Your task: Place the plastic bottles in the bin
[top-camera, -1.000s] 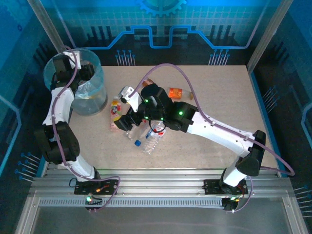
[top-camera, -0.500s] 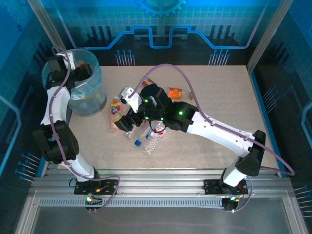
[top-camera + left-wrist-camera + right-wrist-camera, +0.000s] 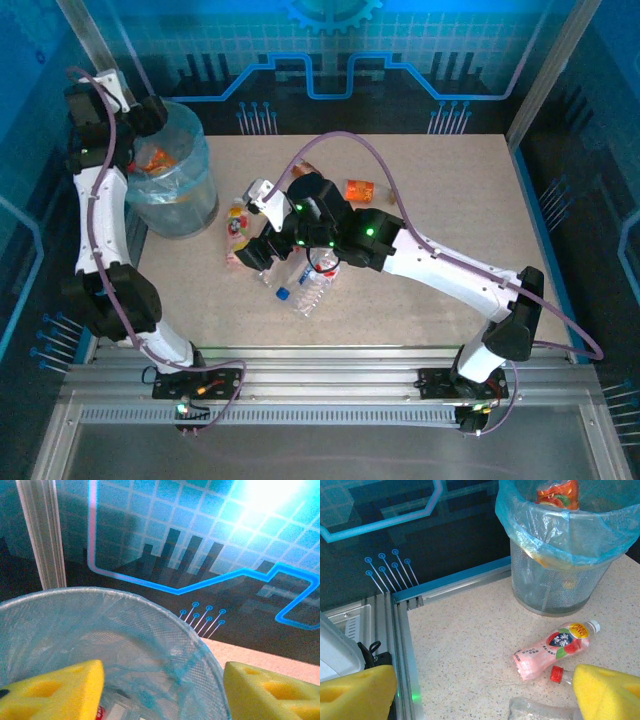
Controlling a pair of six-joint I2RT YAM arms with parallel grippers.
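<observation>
Left claw (image 3: 161, 687) wide, empty, above bin (image 3: 150, 605). Right claw (image 3: 480, 692) wide over clear bottle (image 3: 540, 711) near bin. Release step: done, left claw rising.

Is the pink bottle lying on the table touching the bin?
Apart. In the right wrist view, a strip of bare table shows between the pink bottle and the base of the bin.
</observation>
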